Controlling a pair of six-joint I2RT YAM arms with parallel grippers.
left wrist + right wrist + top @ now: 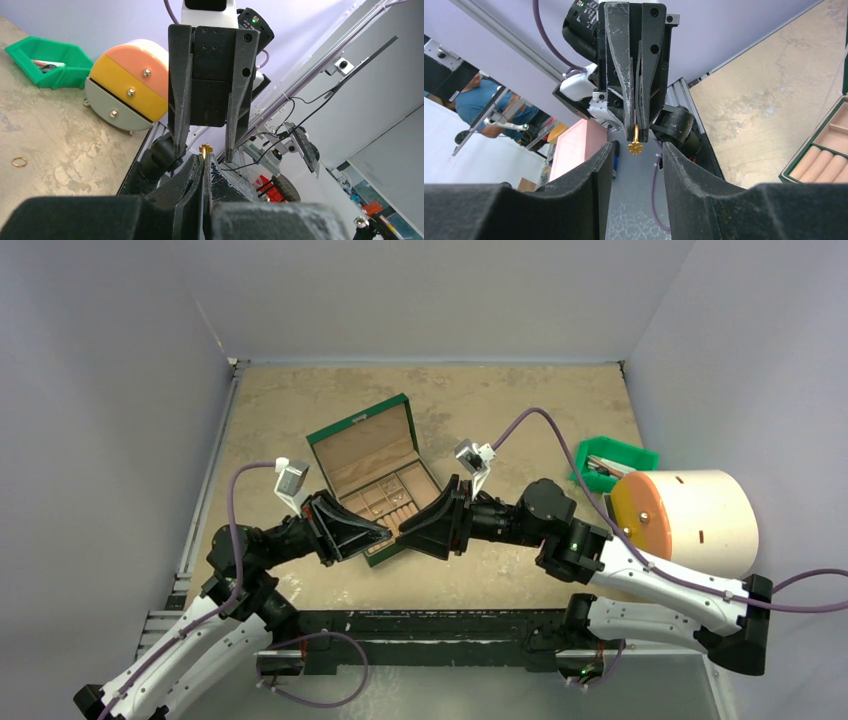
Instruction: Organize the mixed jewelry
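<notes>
In the top view, the left gripper (383, 532) reaches in from the lower left to just left of centre. It is clenched on a tiny gold piece (635, 147) with a flower-shaped head. The right wrist view shows the piece's thin curved band nipped between the two closed fingertips at the middle of the frame, with the flower hanging clear below them. In the left wrist view, a thin gold ring (19, 161) lies flat and alone on the mottled table (500, 410) at the left edge of the frame. Back in the top view, the green box (357, 421) stands open just above centre, with its lid tilted toward the upper left and its tan compartments toward the lower right. The two claws meet tip to tip over its lower corner. Immediately right of that meeting point, the right gripper (404, 530) is released. Its fingers stand apart on either side of the hanging flower head, with a clear gap on each side. Toward the right of the frame sits a green bin (632, 453), and just below and right of it a cream drum (700, 525) lies on its side with its orange face turned to the left.
</notes>
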